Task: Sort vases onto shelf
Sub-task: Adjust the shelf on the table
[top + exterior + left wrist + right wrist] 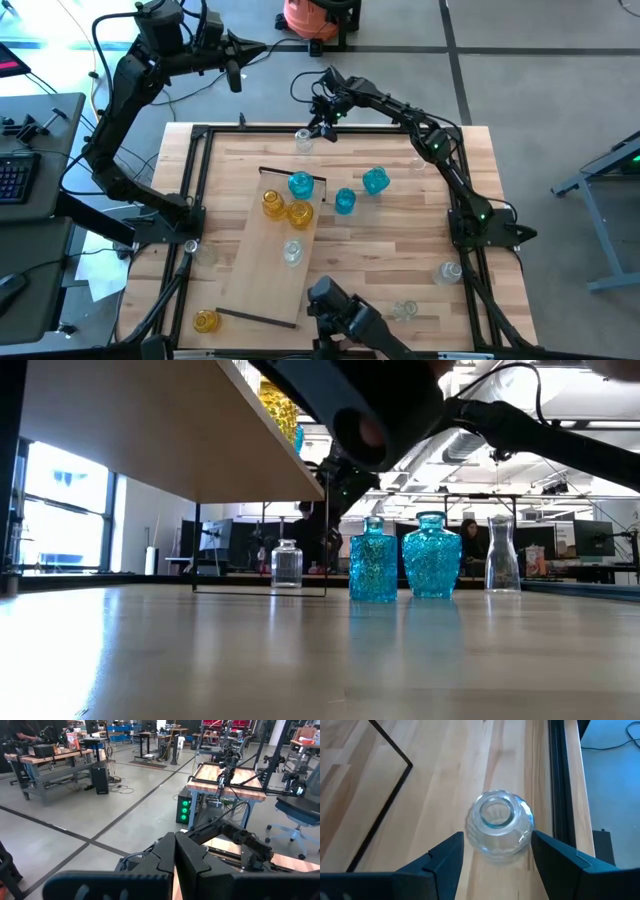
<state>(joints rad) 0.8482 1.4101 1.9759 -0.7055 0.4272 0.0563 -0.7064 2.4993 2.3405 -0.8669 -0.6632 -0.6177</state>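
High view, with the tabletop (400,250) read as a clock face and six as its near edge. Nearest, a lone yellow vase (205,321) stands at seven, just off the end of the shelf (255,270). Two clear strays wait around five: the near clear vase (405,310) and the edge clear vase (450,271).

The shelf runs aslant from seven toward the centre. Four vases stand on it: the shelved clear vase (292,252), then the yellow pair (272,203), close together, then the shelved blue vase (300,184) at the far end. That part looks done.

Just past the shelf's far corner, toward one, the two loose blue vases (344,200) stand on the planks, near each other. Something that may be one more clear vase (418,162) sits further toward one.

At twelve, the right claw (315,125) hangs released over the far clear vase (500,827), a finger on either side, neither touching it. I judge this one is next to be gripped.

Beyond the far left corner, the left claw (235,70) waits clenched and empty.

So roughly four are placed and six or seven are left.
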